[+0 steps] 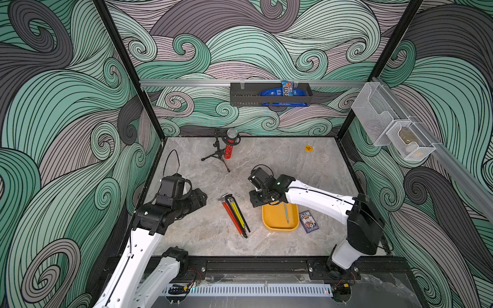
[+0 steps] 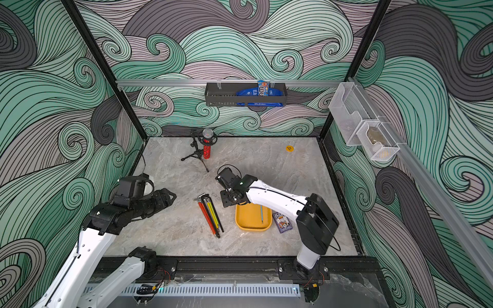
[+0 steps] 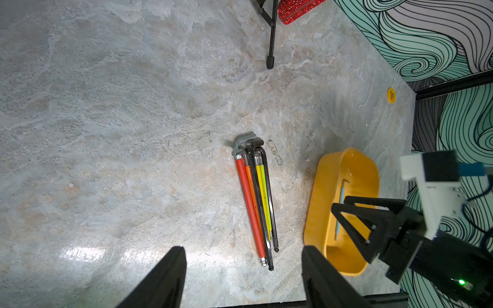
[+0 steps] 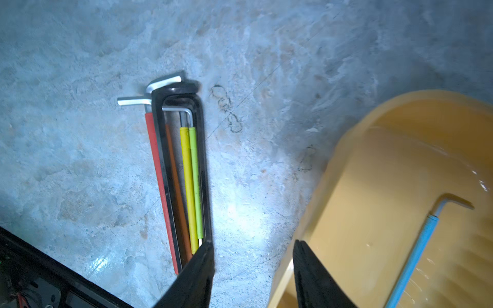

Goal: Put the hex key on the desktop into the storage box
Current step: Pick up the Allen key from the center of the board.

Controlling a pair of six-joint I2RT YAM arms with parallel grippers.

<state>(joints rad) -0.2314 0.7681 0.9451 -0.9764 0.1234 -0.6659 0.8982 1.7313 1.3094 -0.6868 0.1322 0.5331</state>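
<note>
The left gripper [image 3: 242, 249] is hovering over the table [image 3: 106, 133], jaws standing apart, nothing between them. The bundle of hex keys [image 3: 253, 202] is lying flat just ahead of it. The right gripper [image 4: 253, 242], jaws apart and empty, is hanging between that bundle and the storage box [image 4: 333, 186]. A blue hex key [image 4: 414, 253] is lying inside the box, beside this gripper.

The desktop [image 1: 280, 165] is grey marble, the storage box [image 1: 274, 218] yellow-orange, one hex key [image 1: 286, 213] blue.
</note>
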